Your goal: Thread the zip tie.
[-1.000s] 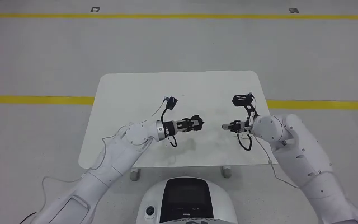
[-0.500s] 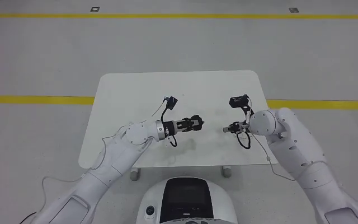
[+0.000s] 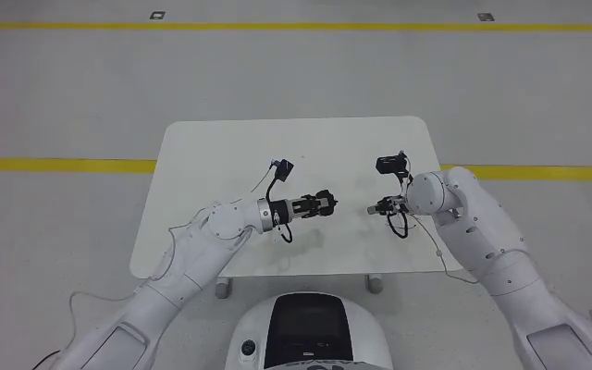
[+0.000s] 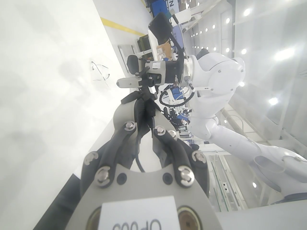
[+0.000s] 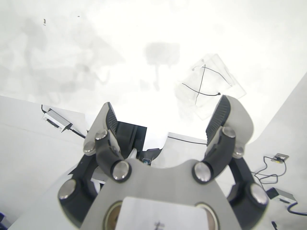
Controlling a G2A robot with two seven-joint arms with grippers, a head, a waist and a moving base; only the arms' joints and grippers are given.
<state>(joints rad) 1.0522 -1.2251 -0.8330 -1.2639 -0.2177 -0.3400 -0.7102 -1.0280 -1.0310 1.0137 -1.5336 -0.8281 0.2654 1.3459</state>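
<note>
Gaping right gripper [image 5: 166,102], zip ties [image 5: 199,92] perhaps bagged

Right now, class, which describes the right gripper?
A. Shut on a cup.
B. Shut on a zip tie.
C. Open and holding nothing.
C: the right wrist view shows the right gripper spread wide with nothing in it, and the zip ties lie apart, beyond it.

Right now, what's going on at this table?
A two-armed robot is meant to thread one of the thin black zip ties that lie crossed on a clear sheet on the table. The right claw hangs open over the table near them, empty. The left claw is shut and points toward the right one; I can't tell whether it grips anything.
</note>
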